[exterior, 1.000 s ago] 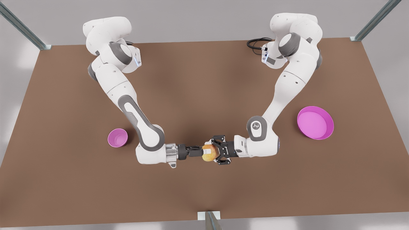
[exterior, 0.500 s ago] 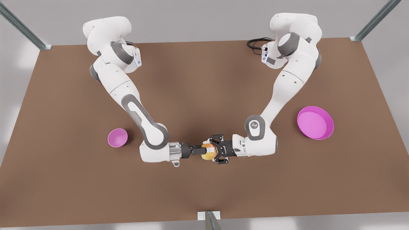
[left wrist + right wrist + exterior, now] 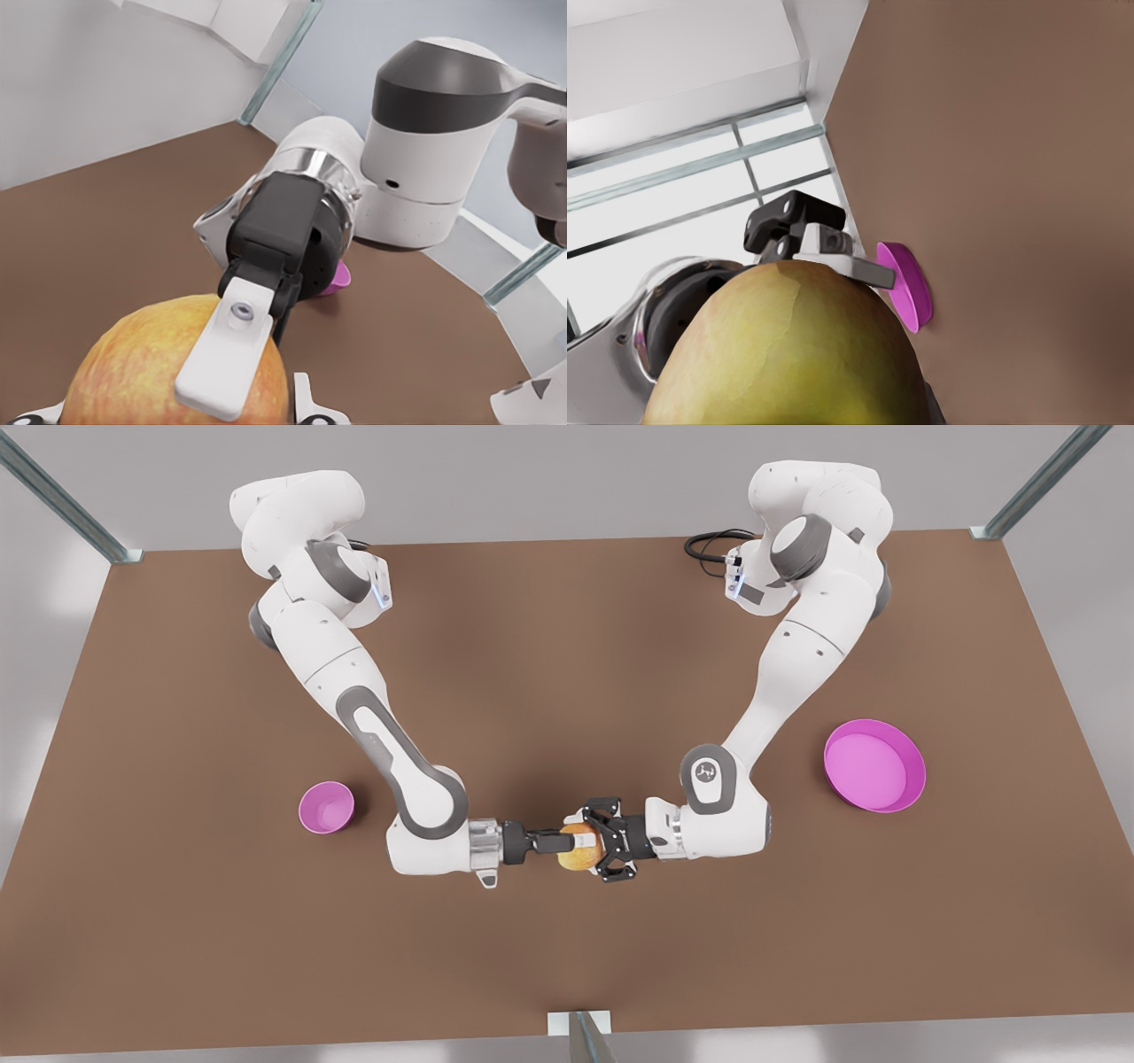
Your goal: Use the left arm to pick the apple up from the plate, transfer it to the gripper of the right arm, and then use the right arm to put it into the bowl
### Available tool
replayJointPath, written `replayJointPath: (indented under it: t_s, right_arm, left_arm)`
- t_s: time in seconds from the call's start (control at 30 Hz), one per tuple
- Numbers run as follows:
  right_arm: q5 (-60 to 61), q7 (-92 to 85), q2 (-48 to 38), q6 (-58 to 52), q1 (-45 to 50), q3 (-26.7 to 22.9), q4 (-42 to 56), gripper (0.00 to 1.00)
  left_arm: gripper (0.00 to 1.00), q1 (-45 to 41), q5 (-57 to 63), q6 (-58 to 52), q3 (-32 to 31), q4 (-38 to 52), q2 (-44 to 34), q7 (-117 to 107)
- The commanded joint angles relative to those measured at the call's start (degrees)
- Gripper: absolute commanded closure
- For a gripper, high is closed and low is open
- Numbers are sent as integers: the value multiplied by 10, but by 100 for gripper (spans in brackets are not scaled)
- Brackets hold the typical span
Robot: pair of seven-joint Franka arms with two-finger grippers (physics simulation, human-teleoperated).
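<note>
The yellow, red-blushed apple (image 3: 578, 856) hangs above the table's middle, held between both grippers. From the front view's right, my left gripper (image 3: 592, 841), the bulky black one, is shut on it. My right gripper (image 3: 560, 843), slim with a silver cuff, reaches in from the front view's left. Its white finger pad (image 3: 226, 354) lies flat on the apple (image 3: 151, 376). The left gripper's finger pad (image 3: 837, 254) presses the apple (image 3: 797, 354) on its far side. The small bowl (image 3: 326, 807) stands beside the right arm's wrist. The wide magenta plate (image 3: 873, 766) is bare at the front view's right.
Both arms' elbows are raised high over the brown table (image 3: 567, 646). A black cable (image 3: 709, 545) loops at the back edge. Metal frame posts (image 3: 62, 500) stand at the corners and a bracket (image 3: 578, 1027) at the front edge. The bowl (image 3: 338, 279) shows behind the right wrist.
The right arm slid toward the front view's right, bringing its fingers around the apple. The left arm shifted slightly to the front view's left. Both have stayed almost still for the last half second.
</note>
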Motion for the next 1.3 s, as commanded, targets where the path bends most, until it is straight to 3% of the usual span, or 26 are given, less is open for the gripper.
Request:
replayJointPath:
  t_s: [0.0,0.4,0.63,0.67,0.7,0.73,0.8,0.87,0.9,0.93,0.97,1.0,1.03,1.17,1.27]
  right_arm:
    - [-3,-7,-2,-2,-1,0,0,19]
    - [-24,-4,-20,-55,-62,-1,-23,19]
    - [-215,-3,-41,-285,-189,-1,-40,18]
    - [-255,-6,-42,-329,-212,-1,-39,18]
    - [-306,-9,-51,-375,-232,-1,-39,18]
    - [-367,-7,-61,-429,-244,-2,-39,18]
    - [-450,-11,-78,-480,-255,-2,-40,18]
    - [-508,-12,-79,-508,-281,-2,-44,18]
    - [-560,-12,-89,-528,-292,-2,-45,18]
    - [-614,-23,-105,-538,-299,-2,-48,18]
    - [-676,-45,-113,-537,-306,-2,-50,18]
    - [-720,-62,-120,-532,-314,-2,-52,18]
    - [-739,-80,-127,-530,-320,-1,-53,18]
    - [-784,-84,-227,-350,-359,-1,-231,19]
    - [-785,-82,-246,-278,-365,-2,-275,19]
  left_arm:
    - [0,2,-2,-1,-2,0,-2,1]
    - [0,5,-1,-5,-2,0,-3,-1]
    - [0,36,4,-32,-2,0,-2,-12]
    - [0,82,43,-143,3,-6,-2,-16]
    - [0,129,172,-268,3,-8,-15,-96]
    - [0,140,373,-450,0,56,-39,-221]
    - [0,146,561,-684,10,148,-78,-446]
    - [0,157,684,-746,8,150,-148,-638]
    - [0,158,685,-756,10,140,-177,-762]
    - [0,79,639,-655,161,-13,-312,-723]
    - [0,-40,466,-481,366,-197,-439,-727]
    - [0,-99,534,-477,388,-209,-451,-778]
    - [0,-104,545,-527,386,-169,-431,-798]
    - [0,-77,476,-562,387,-132,-394,-831]
    - [0,-81,468,-568,383,-105,-396,-849]
